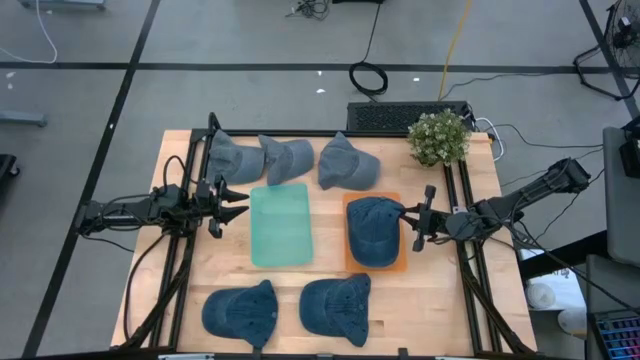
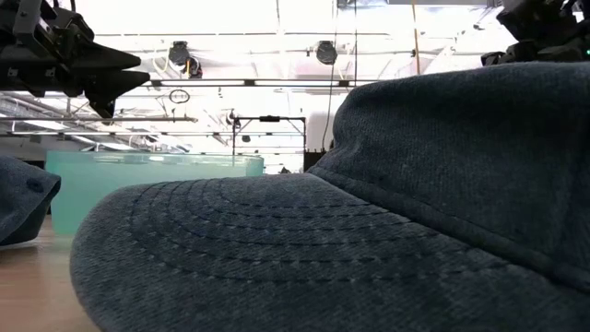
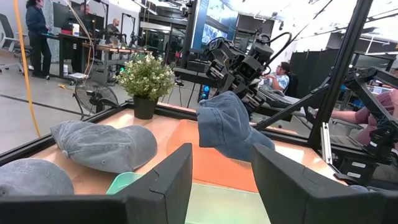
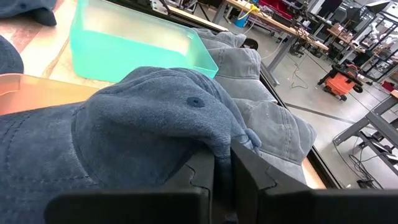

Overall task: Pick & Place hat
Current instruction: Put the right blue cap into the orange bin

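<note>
Denim hats (image 1: 372, 232): six; two trays (image 1: 280, 225)

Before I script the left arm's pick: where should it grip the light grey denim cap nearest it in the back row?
Probably the soft crown fold of the light grey denim cap, approached from above. The crown bulges upward while the brim lies flat; the left gripper hovers open beside the green tray.

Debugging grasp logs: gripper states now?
Left gripper: open, empty, beside the green tray.
Right gripper: shut on dark blue hat over the orange tray.
</note>
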